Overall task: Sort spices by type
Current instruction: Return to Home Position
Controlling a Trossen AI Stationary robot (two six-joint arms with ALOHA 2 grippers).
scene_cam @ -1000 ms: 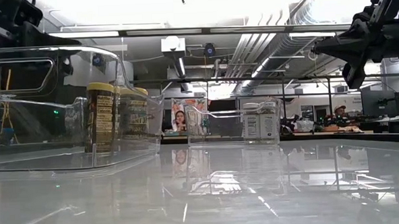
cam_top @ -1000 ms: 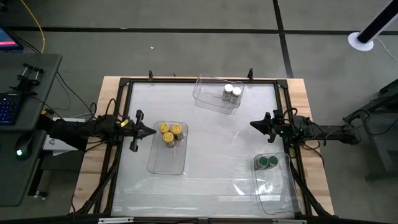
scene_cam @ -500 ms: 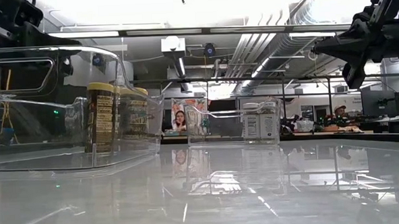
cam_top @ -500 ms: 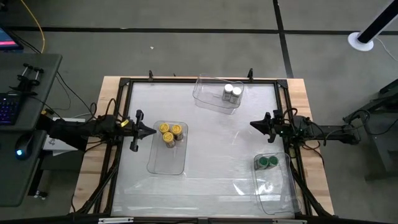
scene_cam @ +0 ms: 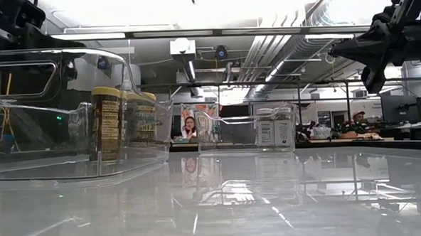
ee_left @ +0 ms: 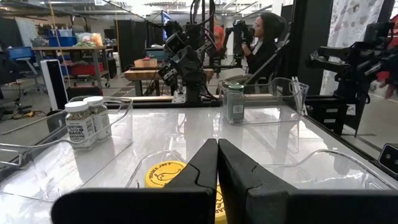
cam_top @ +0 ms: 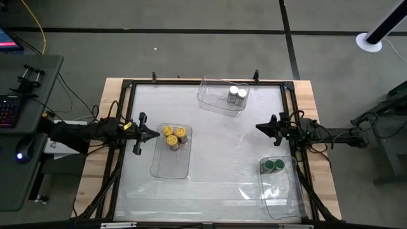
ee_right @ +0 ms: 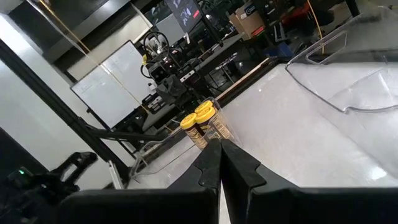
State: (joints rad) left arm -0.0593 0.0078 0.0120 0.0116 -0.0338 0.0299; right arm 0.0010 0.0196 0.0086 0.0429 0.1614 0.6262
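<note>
Left tool [cam_top: 157,133] and right tool [cam_top: 258,126] stay closed, unmoved

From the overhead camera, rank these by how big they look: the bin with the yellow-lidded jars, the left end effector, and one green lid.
Largest: the bin with the yellow-lidded jars.
Next: the left end effector, which is shut.
Smallest by far: the green lid.

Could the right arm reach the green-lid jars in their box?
Probably yes. The green-lid jars stand in an open-topped bin close beside the right tool, with nothing over them.
</note>
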